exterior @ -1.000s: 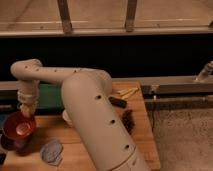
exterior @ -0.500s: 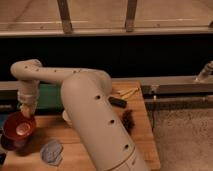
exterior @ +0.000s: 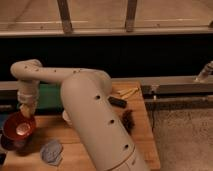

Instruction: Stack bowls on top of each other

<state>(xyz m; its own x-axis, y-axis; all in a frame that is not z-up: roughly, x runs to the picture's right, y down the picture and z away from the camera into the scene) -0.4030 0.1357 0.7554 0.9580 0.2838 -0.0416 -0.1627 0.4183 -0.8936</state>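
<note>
Orange-red bowl point(exterior: 19, 126) at the far left of the desk point(exterior: 90, 150), tilted slightly, its inside facing up and toward the camera; a pale glint shows in its bottom. It is held in the air above the dark bowl point(exterior: 11, 143), whose maroon rim shows below and to the left of it; the two are not nested.

Tool point(exterior: 27, 109) comes down from the cream arm point(exterior: 90, 115) directly over the back rim of the orange-red bowl; its fingers are drawn together and look pinched on that rim, so the bowl appears held at its upper edge; the contact itself is partly hidden by the wrist.

Arm: big cream tube with small dark holes, filling the middle of the view, bending at an elbow near upper left, then dropping to the tool.

Desk is pale wood; a green tray point(exterior: 47, 96) lies behind the tool, mostly hidden by the arm; a grey-blue crumpled thing point(exterior: 52, 151) lies on the wood to the right of the bowls and nearer the camera, apart from them; a dark flat block point(exterior: 118, 101) and yellowish sticks point(exterior: 128, 92) sit near the back right edge; a dark brown tuft point(exterior: 128, 120) just right of the arm.

Behind: dark band, metal rail, window frame above; grey carpet to the right of the desk.
</note>
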